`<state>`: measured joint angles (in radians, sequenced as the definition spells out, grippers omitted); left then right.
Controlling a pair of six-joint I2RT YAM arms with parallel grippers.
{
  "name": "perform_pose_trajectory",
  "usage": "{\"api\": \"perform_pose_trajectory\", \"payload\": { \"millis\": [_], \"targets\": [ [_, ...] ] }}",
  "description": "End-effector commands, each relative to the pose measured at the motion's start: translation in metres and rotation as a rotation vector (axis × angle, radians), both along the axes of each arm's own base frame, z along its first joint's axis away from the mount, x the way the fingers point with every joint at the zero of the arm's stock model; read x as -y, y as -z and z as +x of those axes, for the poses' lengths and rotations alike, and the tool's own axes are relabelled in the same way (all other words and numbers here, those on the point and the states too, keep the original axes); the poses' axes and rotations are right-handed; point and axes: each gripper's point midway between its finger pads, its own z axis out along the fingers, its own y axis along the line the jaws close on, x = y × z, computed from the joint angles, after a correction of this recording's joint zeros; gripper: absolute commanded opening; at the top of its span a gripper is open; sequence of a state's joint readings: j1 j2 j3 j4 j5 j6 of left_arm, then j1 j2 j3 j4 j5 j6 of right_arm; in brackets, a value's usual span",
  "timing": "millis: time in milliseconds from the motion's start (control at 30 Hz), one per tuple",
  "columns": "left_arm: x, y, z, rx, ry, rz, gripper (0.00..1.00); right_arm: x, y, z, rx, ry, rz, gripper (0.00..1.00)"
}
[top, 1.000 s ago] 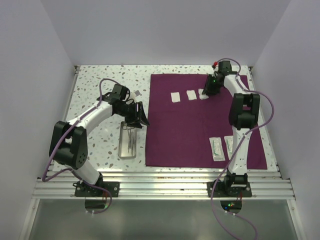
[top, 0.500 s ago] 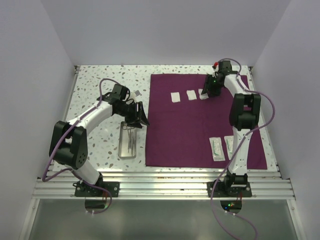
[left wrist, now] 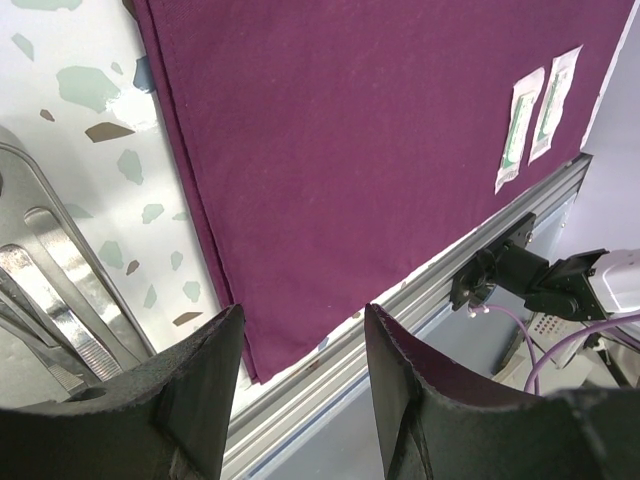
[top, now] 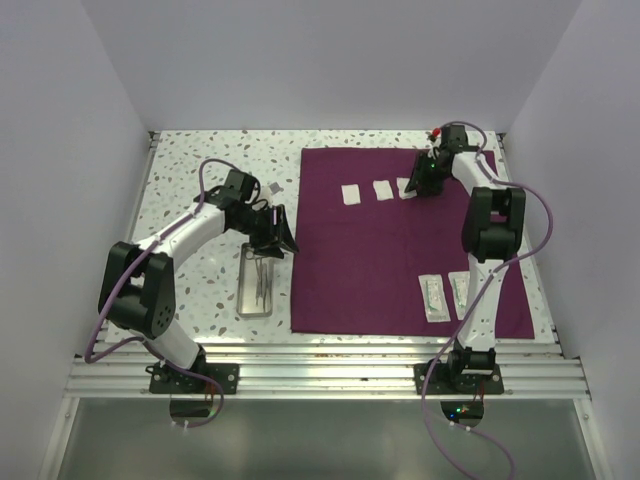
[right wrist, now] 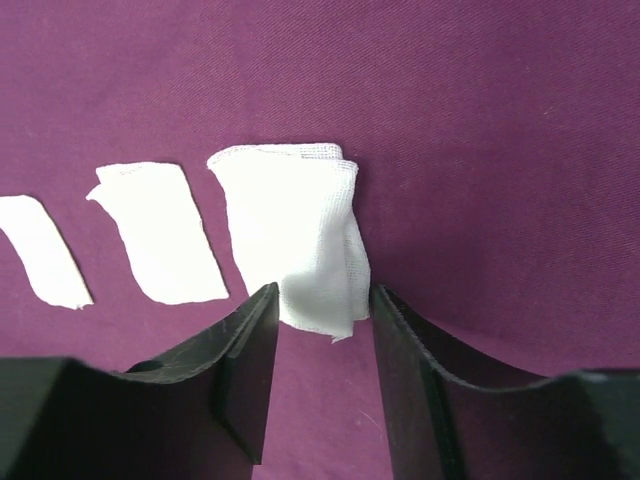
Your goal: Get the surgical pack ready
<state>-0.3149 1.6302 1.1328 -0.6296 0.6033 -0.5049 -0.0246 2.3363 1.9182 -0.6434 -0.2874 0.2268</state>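
The purple cloth [top: 370, 260] of the surgical pack lies spread flat on the right half of the table. Three white gauze squares [top: 383, 189] sit in a row near its far edge. My right gripper [top: 420, 184] stands open over the rightmost gauze [right wrist: 295, 235], whose rumpled near end lies between the fingertips [right wrist: 245, 345]. The steel tray [top: 258, 282] with thin metal instruments [left wrist: 60, 300] rests left of the cloth. My left gripper [top: 278, 238] hovers open and empty above the tray's far end, by the cloth's left edge [left wrist: 190, 190].
Two sealed white packets [top: 435, 298] [left wrist: 522, 125] lie on the cloth's near right corner beside the right arm. A small pale scrap [top: 272, 187] sits on the speckled table behind the left arm. An aluminium rail [top: 320, 350] runs along the near edge.
The right gripper's jaws have widened around the rightmost gauze and its wrist has shifted slightly right. The left arm has not moved.
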Motion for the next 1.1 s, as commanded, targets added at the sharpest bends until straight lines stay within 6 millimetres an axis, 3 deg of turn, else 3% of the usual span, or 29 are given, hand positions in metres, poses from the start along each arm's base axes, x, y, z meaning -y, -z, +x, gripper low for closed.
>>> {"api": "perform_pose_trajectory", "payload": {
  "millis": [0,200,500,600,700,1067],
  "targets": [
    [0.005,-0.008,0.000,0.034,0.018,-0.032,0.55,-0.012,-0.007,-0.005,-0.004,0.006,0.070,0.45],
    [0.004,-0.009,0.000,0.036,0.019,-0.031,0.55,-0.009,-0.003,-0.003,-0.004,0.054,0.090,0.36],
    [0.005,-0.014,0.001,0.049,0.024,-0.034,0.56,-0.004,-0.016,0.007,0.021,0.100,0.102,0.21],
    [0.007,-0.019,0.003,0.065,0.029,-0.051,0.58,-0.001,-0.030,0.013,0.044,0.126,0.096,0.15],
    [0.010,-0.024,0.004,0.078,0.030,-0.075,0.61,0.000,-0.043,0.015,0.060,0.161,0.098,0.03],
    [0.019,-0.041,0.008,0.095,0.027,-0.140,0.66,-0.002,-0.068,0.017,0.104,0.250,0.128,0.00]
  ]
}}
